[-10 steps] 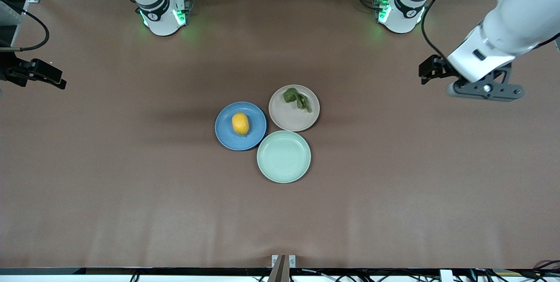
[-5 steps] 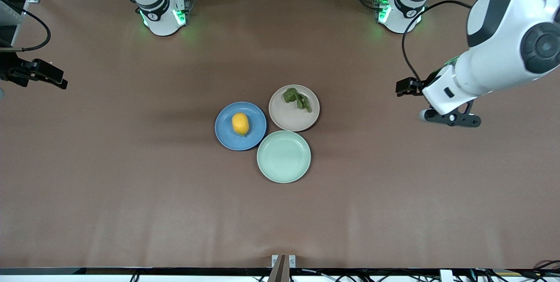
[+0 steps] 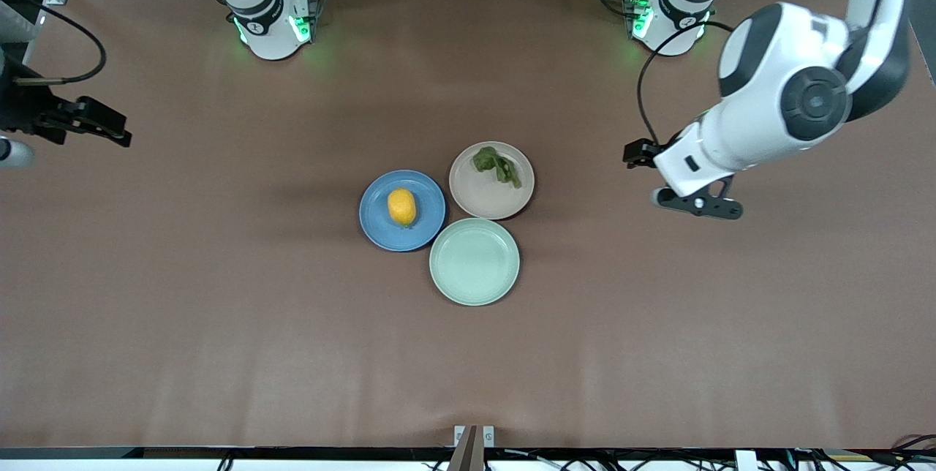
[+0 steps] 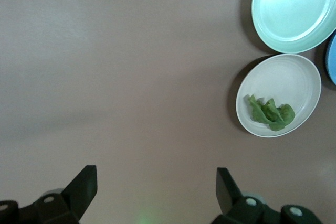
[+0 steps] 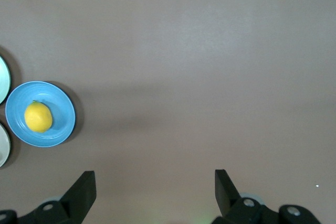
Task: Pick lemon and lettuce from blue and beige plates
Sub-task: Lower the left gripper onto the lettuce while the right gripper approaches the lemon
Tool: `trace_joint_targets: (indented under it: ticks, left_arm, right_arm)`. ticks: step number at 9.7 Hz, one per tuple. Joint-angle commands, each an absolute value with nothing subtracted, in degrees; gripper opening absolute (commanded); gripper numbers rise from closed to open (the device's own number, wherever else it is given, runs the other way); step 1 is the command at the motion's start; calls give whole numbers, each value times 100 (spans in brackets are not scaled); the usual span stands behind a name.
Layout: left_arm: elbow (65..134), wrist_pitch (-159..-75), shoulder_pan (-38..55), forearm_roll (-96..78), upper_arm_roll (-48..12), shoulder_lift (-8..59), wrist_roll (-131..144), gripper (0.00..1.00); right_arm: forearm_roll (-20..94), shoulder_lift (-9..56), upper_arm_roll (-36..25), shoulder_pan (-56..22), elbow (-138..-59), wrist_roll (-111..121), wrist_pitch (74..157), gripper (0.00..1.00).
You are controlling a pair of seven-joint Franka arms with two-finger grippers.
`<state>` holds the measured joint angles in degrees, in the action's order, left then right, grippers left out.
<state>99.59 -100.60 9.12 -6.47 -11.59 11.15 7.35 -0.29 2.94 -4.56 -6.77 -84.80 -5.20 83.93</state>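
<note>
Over the last second the left hand (image 3: 695,204) has swung in from the right edge of the front view toward the middle and dropped lower in the frame; it now hangs over bare tabletop (image 3: 219,325) toward the left arm's end, still well apart from the plates. Its fingers are spread wide and hold nothing, as the left wrist view shows. The right hand (image 3: 95,127), at the far left edge of the front view, has only nudged a little inward; its fingers are spread too and empty. Nothing in the centre has moved: the lemon (image 3: 401,207) lies on the blue plate (image 3: 380,233), the lettuce (image 3: 496,165) on the beige plate (image 3: 486,204), and the mint-green plate (image 3: 474,262) sits bare, nearer the camera and touching both. The left arm appears to be starting its approach to the lettuce, with no pick begun.
</note>
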Motion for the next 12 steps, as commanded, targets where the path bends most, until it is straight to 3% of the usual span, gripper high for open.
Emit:
trace_joint_targets:
  ticks: [1,4,12]
  left_arm:
    - [10809,-10817,888,-747,-1475,747,913,100]
    - [11134,-11423,1001,-703,-1836,940,1510,100]
    - [11171,-12233,2021,-703,-1854,2091,4111,100]
  right_arm:
    - [-9,343,-475,-1035,-8341,-921,8288,100]
    - [43,352,-475,-1353,-8350,-1098,8305,100]
    - [369,878,-475,-2267,-8429,-1686,8673,100]
